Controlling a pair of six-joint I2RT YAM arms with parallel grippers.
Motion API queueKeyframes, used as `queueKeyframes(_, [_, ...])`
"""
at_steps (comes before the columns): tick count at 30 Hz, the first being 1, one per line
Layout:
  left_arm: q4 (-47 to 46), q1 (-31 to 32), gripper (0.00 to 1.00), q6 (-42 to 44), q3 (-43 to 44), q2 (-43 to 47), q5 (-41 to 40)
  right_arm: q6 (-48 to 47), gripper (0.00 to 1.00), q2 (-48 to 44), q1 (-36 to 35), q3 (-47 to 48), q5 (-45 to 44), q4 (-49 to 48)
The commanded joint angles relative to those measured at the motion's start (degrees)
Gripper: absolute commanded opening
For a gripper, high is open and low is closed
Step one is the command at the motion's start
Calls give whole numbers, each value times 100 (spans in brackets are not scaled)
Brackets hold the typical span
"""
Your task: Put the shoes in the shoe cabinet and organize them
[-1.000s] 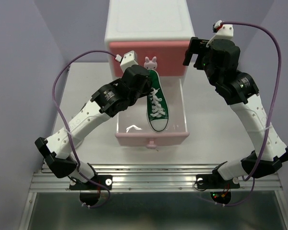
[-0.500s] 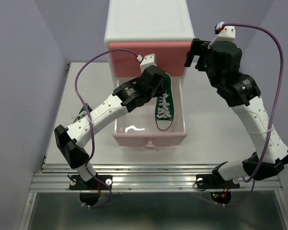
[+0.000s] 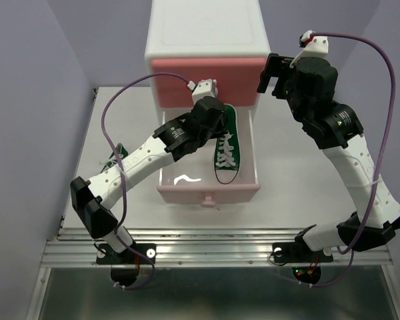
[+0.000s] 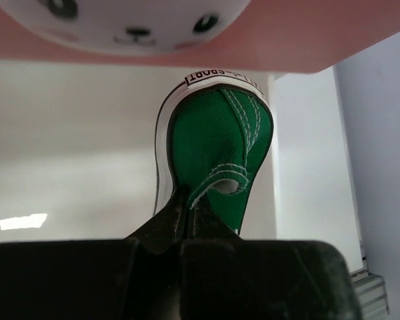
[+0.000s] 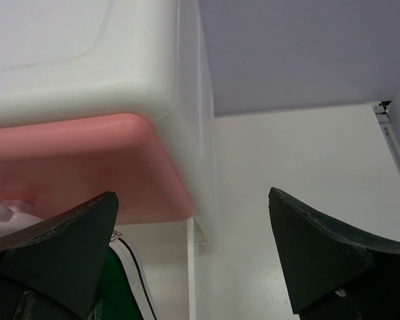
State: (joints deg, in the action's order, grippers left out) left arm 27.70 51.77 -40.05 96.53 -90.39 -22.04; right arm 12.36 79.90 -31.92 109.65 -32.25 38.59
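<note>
Hidden: bunny knob (image 4: 127, 20) cut off; 2nd green shoe (image 3: 115, 157) behind L arm.
Text: heel tag (image 4: 221, 78) reads "SPORT".
Grip: left gripper (image 4: 187, 208) clamps green shoe (image 4: 217, 147) heel; right gripper (image 5: 192, 200) spread, empty.

I see a green shoe (image 3: 227, 137) with white laces and stitching, a white cabinet (image 3: 203, 30) with pink drawers (image 3: 180, 73), and purple cables (image 3: 389, 70).

A plain white bench (image 3: 280, 173) lies under everything, matte and pale. Lilac walls (image 3: 33, 73) close it in on the left, the right and behind. In the right wrist view the same lilac meets the bench top. Along the near edge runs a ribbed metal rail (image 3: 213, 254), and below it lies a dark glassy panel (image 3: 207, 293).
</note>
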Motion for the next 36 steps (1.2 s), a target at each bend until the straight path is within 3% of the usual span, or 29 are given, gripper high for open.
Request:
queueKeyframes(1, [-591, 79, 0, -30, -213, 286, 86, -41, 100, -229, 19, -75, -150, -167])
queueKeyframes(10, [-880, 123, 0, -134, -688, 75, 341, -85, 100, -177, 19, -128, -132, -159])
queueKeyframes(25, [-538, 132, 1, -609, -451, -594, 139, -181, 100, -132, 19, -101, -141, 0])
queueKeyframes(32, [-328, 140, 16, -653, -390, -857, 104, -234, 100, -71, 19, -75, -132, 0])
queueKeyframes(36, [-178, 141, 17, -732, -311, -972, 42, -234, 100, -71, 19, -92, -115, 0])
